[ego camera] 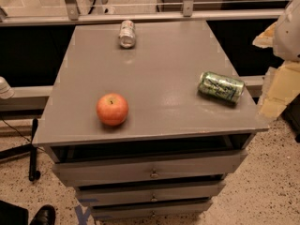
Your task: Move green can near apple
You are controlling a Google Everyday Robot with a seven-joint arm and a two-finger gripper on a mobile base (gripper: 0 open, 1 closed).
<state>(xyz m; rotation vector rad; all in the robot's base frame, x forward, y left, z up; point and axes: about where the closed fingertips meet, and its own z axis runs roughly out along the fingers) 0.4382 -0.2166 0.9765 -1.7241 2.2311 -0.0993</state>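
Observation:
The green can [221,86] lies on its side near the right edge of the grey cabinet top [164,55], with its silver end facing left. The apple [112,109], red-orange with a yellowish patch, sits near the front left of the top, well apart from the can. My gripper [277,89], white and pale yellow, hangs at the right edge of the view, just right of the can and beyond the cabinet's edge. It holds nothing that I can see.
A plain silver-white can [127,33] lies on its side at the back of the top. The cabinet has several drawers [150,172] below. A metal rail [140,17] runs behind it. A black shoe [43,215] shows on the speckled floor at bottom left.

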